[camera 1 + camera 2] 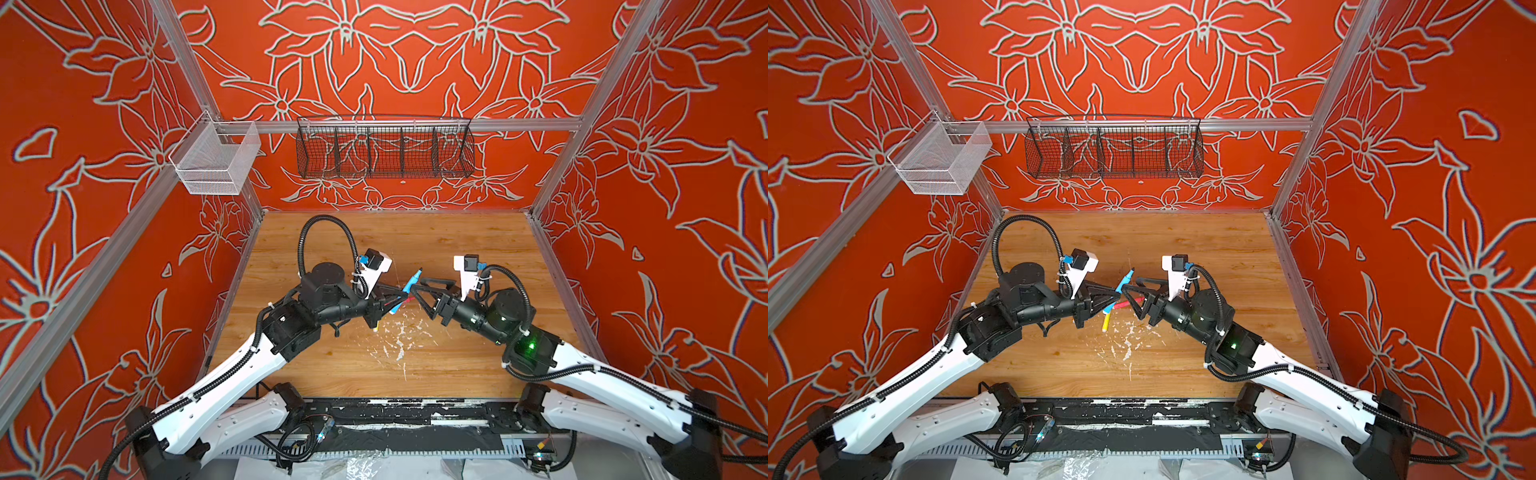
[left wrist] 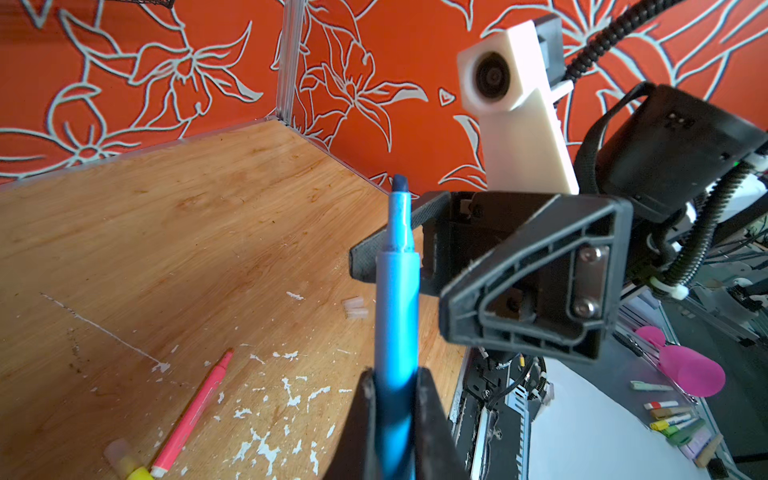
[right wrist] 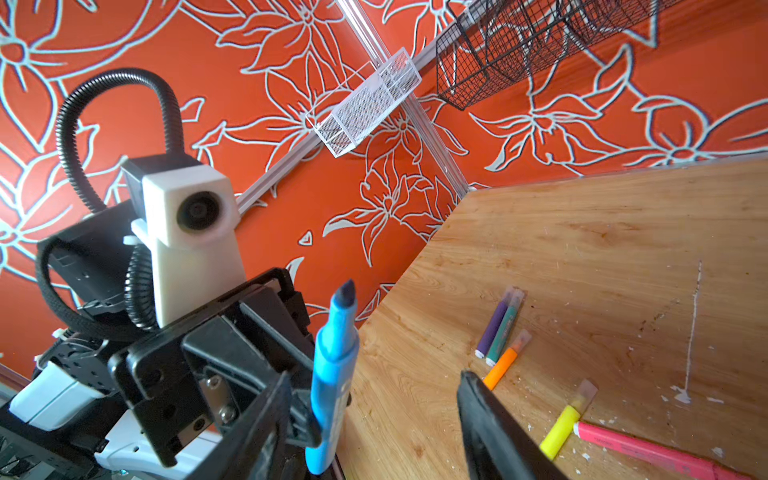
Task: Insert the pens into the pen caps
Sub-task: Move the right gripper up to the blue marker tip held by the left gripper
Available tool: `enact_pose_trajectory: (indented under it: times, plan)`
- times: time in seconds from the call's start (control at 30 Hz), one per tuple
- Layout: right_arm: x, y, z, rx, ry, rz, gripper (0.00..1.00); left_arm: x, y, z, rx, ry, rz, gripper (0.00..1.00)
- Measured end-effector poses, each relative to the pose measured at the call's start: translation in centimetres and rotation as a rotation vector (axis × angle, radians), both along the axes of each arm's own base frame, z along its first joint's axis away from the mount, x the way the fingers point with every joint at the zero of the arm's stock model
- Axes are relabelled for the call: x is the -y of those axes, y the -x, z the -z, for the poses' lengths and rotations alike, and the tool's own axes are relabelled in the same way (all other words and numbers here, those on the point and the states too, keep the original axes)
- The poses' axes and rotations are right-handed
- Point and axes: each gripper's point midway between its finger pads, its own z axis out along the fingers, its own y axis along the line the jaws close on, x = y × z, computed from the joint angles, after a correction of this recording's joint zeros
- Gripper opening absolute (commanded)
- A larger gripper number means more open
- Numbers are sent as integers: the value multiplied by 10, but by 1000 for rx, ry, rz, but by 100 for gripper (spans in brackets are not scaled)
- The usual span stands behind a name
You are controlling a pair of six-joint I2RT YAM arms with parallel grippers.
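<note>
My left gripper (image 2: 395,382) is shut on a blue pen (image 2: 397,316), held above the table with its dark bare tip pointing up. In both top views the blue pen (image 1: 409,286) (image 1: 1123,284) stands between the two grippers. My right gripper (image 3: 374,378) is open, its jaws either side of the blue pen (image 3: 332,374), which lies close to one finger. Two clear pen caps (image 2: 355,309) lie loose on the wood. A pink pen (image 3: 648,449) lies uncapped beside a capped yellow pen (image 3: 561,428). Purple (image 3: 492,328), green (image 3: 505,328) and orange (image 3: 503,365) pens lie capped together.
A white mesh basket (image 1: 216,160) hangs on the left rail and a black wire basket (image 1: 384,151) on the back rail. White paint flecks (image 1: 399,336) mark the wooden table (image 1: 478,249). Patterned orange walls close in three sides.
</note>
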Motion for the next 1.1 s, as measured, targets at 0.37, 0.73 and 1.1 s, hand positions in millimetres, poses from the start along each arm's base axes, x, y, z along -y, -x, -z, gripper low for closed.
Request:
enact_pose_trajectory:
  times: [0.37, 0.73, 1.1]
  plan:
    - [-8, -7, -5, -9, -42, 4, 34, 6, 5, 4, -4, -11, 43, 0]
    - [-11, -2, -14, -10, -85, -19, 4, 9, 7, 6, 4, -19, 54, 21]
    - [-16, -3, -9, -16, -78, -26, 0, 14, 9, 4, 12, -21, 76, 43]
